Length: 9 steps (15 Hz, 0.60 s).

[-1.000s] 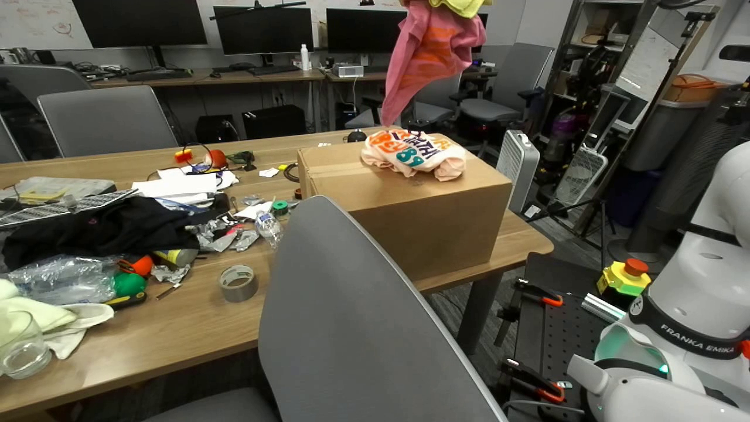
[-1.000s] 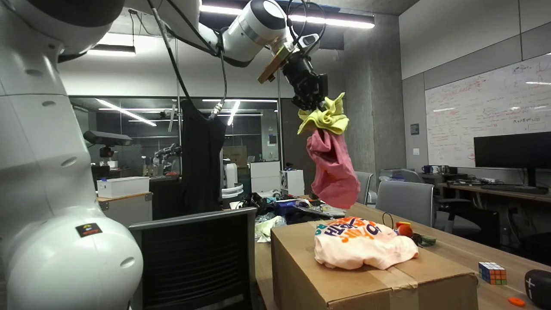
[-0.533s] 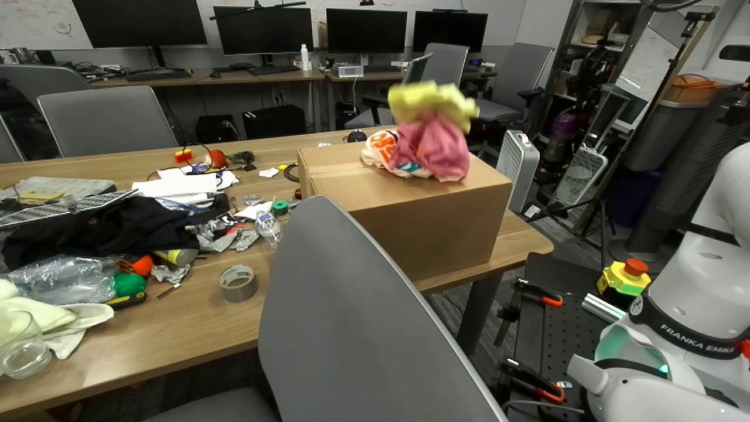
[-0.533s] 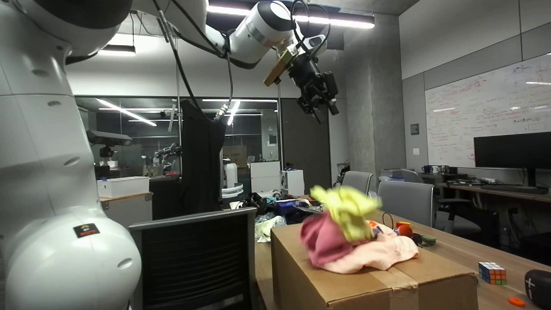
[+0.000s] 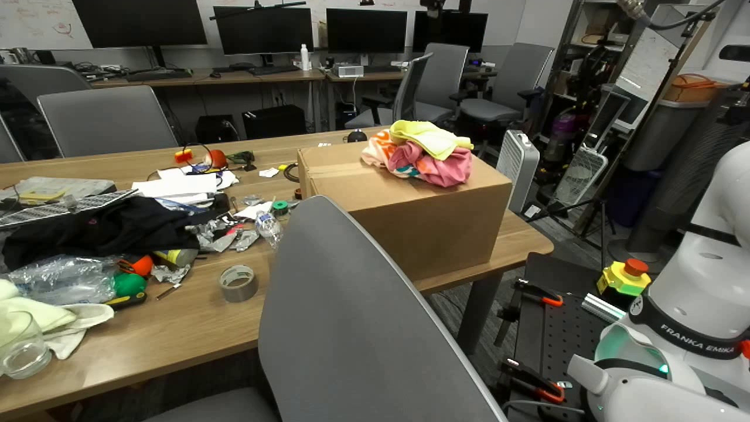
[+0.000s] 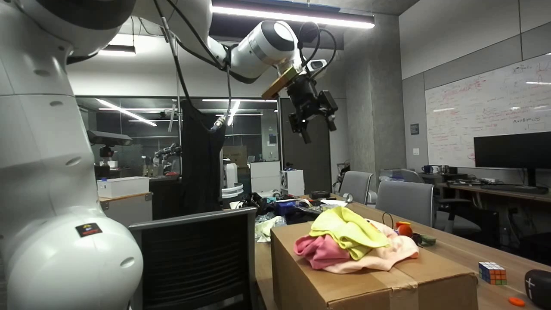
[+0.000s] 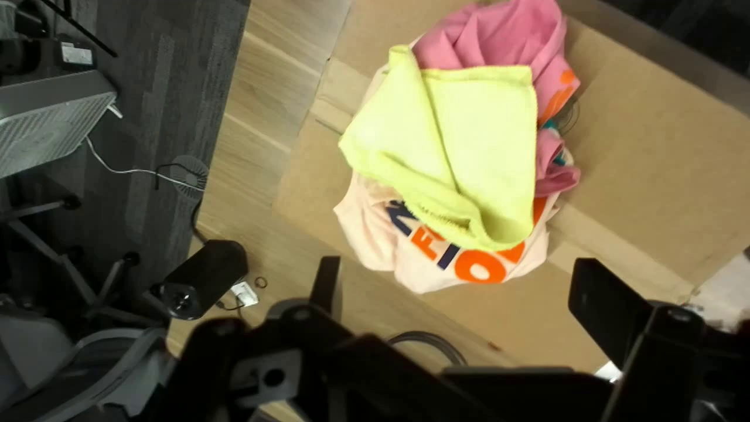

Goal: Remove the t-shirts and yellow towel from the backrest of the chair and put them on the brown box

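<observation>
On top of the brown box (image 5: 404,234) lies a heap of all three cloths, in both exterior views and the wrist view. The yellow towel (image 6: 344,228) is uppermost, loosely folded. Partly under it is the pink t-shirt (image 6: 320,252), bunched up. Lowest comes the white t-shirt (image 7: 375,246), its orange and dark blue lettering half covered. My gripper (image 6: 319,130) hangs well above the heap, fingers wide apart and holding nothing; in the wrist view the cloths appear beyond its fingertips. The chair (image 5: 351,328) stands in front of the box, with the visible face of its backrest bare.
The box sits at one end of the wooden table (image 5: 193,334). Black cloth (image 5: 99,231), a tape roll (image 5: 238,283) and much clutter lie along that table. A puzzle cube (image 6: 492,273) and a black speaker (image 6: 538,284) are beside the box.
One second ago my gripper held the yellow towel and pink t-shirt above the box. It has opened, both have dropped onto the white t-shirt and settled, and the gripper has since come down slightly.
</observation>
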Motion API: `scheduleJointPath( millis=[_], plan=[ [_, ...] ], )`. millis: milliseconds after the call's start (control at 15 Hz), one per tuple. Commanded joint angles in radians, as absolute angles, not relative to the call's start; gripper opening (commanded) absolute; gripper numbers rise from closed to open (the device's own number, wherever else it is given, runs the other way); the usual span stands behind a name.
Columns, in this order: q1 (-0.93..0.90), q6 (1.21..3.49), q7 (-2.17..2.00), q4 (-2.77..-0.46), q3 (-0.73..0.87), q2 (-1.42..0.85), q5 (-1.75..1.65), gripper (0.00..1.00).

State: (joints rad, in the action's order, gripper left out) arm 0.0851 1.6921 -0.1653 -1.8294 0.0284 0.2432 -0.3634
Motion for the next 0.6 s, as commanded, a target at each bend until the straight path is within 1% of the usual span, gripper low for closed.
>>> scheduleJointPath(
  millis=[0,267,533],
  plan=[
    [0.049,1.711,-0.025,-1.998,0.03,0.339,-0.313,1.0],
    [0.007,1.724,0.132,-2.189,0.03,0.451,-0.309,1.0],
    [-0.028,1.89,0.129,-2.403,0.04,0.609,-0.253,1.0]
  ],
)
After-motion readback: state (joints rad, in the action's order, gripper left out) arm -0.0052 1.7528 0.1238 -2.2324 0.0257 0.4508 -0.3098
